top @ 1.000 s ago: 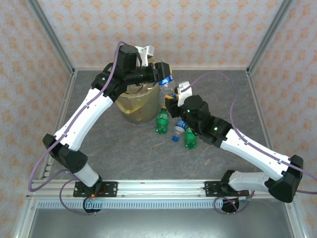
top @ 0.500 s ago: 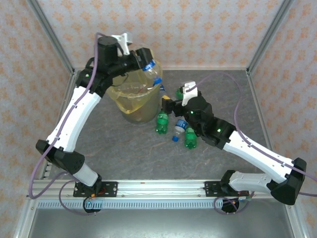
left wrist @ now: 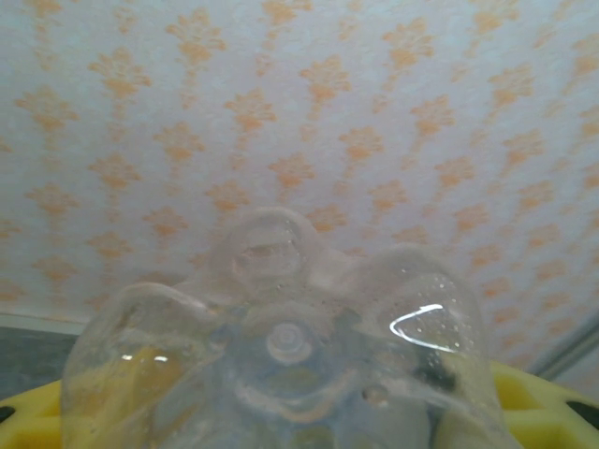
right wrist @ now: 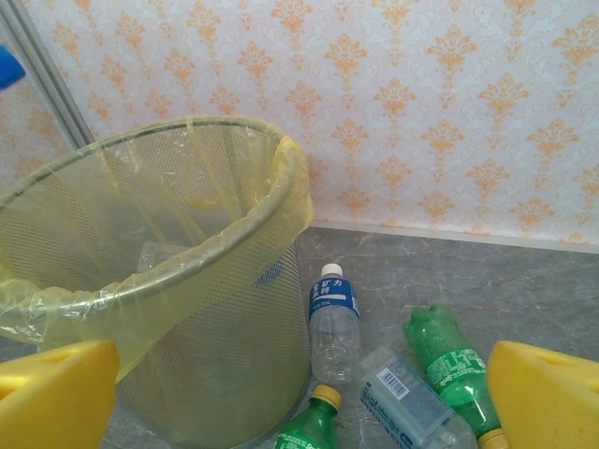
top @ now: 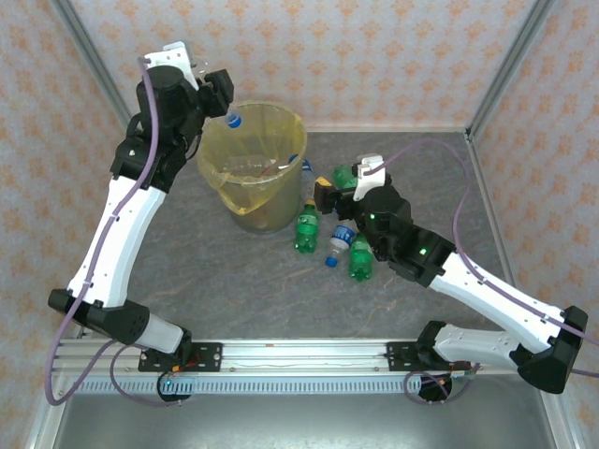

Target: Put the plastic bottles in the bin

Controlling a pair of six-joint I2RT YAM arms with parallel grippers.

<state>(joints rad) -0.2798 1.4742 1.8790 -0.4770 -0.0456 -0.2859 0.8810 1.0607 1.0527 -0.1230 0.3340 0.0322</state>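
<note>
My left gripper [top: 217, 94] is raised above the far left rim of the bin [top: 271, 117] and shut on a clear plastic bottle [top: 230, 114], blue cap pointing down toward the bin. That bottle's base [left wrist: 281, 346] sits between the yellow fingers [left wrist: 552, 412]. My right gripper [top: 326, 194] is open and well above the table, just right of the bin [right wrist: 159, 281]. Ahead of its yellow fingers [right wrist: 56, 402] lie a clear blue-labelled bottle [right wrist: 332, 318], a green bottle [right wrist: 449, 360], a clear barcode-labelled bottle [right wrist: 402, 398] and a yellow-capped green bottle [right wrist: 314, 426].
More bottles lie on the grey table right of the bin: a green one [top: 306, 229], a clear blue-capped one [top: 337, 245] and another green one [top: 360, 259]. Some clear bottles rest inside the bin's yellow bag. Patterned walls and metal posts enclose the table.
My left arm has swung from the bin's right rim up and across to its far left side, carrying the clear bottle. My right arm has shifted slightly; a green bottle now shows beside it.
</note>
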